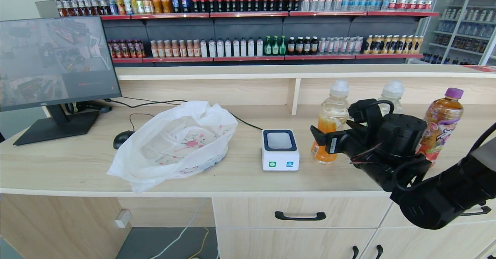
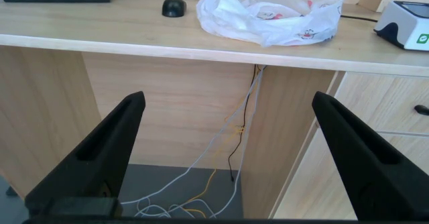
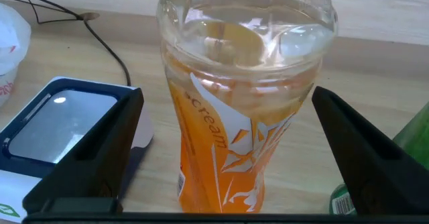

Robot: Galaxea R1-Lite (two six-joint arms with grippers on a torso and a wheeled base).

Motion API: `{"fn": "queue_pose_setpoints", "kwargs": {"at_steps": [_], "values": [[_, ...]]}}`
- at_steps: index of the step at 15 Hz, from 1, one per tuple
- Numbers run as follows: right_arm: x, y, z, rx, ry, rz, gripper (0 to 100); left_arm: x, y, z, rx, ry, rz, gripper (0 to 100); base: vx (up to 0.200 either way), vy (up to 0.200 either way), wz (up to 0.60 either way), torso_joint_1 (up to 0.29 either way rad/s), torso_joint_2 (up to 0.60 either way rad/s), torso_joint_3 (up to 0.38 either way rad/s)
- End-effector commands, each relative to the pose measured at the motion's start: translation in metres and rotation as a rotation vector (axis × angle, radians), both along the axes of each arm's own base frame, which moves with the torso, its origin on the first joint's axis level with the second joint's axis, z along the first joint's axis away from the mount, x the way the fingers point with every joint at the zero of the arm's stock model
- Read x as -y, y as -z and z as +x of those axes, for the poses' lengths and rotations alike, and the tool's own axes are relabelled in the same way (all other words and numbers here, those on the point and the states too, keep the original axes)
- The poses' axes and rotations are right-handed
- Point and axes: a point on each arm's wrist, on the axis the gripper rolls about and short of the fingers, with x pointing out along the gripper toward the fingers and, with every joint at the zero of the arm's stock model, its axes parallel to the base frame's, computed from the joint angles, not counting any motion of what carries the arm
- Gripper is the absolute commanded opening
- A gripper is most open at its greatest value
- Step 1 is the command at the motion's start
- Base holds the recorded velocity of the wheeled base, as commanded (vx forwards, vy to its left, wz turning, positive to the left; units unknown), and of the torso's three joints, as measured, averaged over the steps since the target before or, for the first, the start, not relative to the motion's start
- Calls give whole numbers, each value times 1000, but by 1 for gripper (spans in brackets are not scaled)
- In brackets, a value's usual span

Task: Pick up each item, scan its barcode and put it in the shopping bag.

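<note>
Orange drink bottle (image 1: pixel 329 127) stands upright on the counter (image 1: pixel 240 177), just right of the scanner (image 1: pixel 280 149). My right gripper (image 3: pixel 228 100) is level with its lower half, fingers spread wide with one on each side of it and not touching, so I judge this is the line-up for a side grasp. The bottle has a white cap on; the orange liquid fills the lower part and it is clear above.

The scanner window faces up, so the barcode would need to be turned down onto it. The shopping bag (image 1: pixel 174 144) lies slumped left of the scanner. It is thin white plastic with a pink print and I can make out no item inside.

A clear bottle (image 1: pixel 391 94) and a purple-capped tea bottle (image 1: pixel 441 123) wait behind my right arm.

My left gripper (image 2: pixel 228 103) hangs below the counter edge, fingers apart and holding nothing, parked out of the way.
</note>
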Motion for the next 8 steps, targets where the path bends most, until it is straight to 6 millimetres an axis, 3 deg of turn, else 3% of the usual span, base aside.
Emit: {"fn": "queue_pose_setpoints", "kwargs": {"at_steps": [1,8], "values": [[-3,4,7,-3,-1,-2,100,0,0,0,2,-2,0,100,0,0,0,0,0,0],[-6,10,18,-4,45,-4,100,0,0,0,0,0,0,100,0,0,0,0,0,0]]}}
